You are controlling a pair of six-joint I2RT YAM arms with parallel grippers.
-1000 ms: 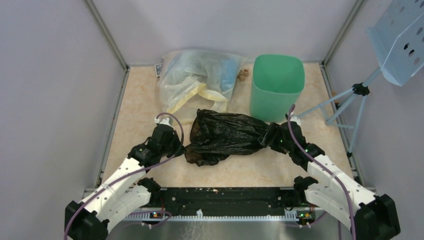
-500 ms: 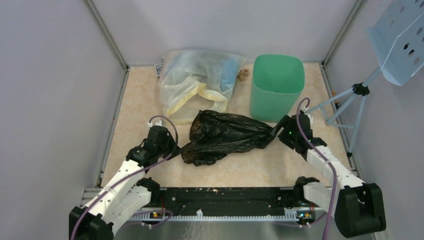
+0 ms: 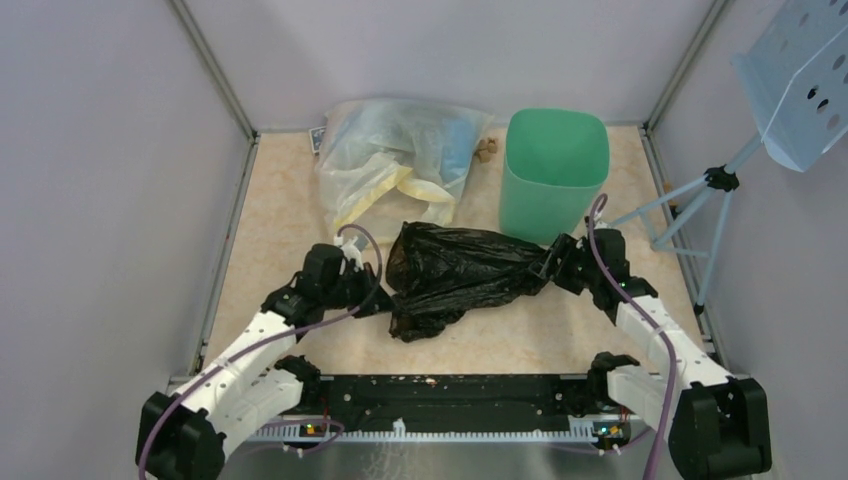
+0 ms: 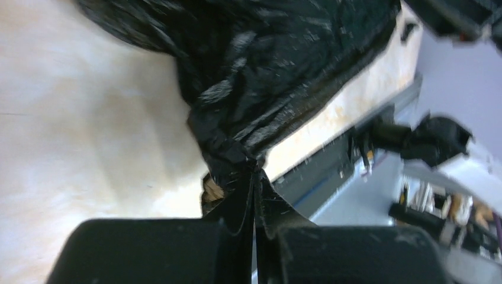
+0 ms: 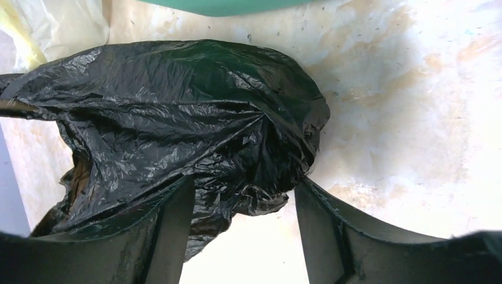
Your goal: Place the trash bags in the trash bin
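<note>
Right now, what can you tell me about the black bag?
The black bag is thin, shiny, crinkly plastic, crumpled and lying on the beige table, between the two arms and nearer than the green bin. The left gripper is shut on a twisted pinch of its left end. The right gripper has its fingers open around the right end.

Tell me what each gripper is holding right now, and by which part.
The left gripper pinches a twisted corner of the black bag. The right gripper is open, straddling the bag's other end, holding nothing.
</note>
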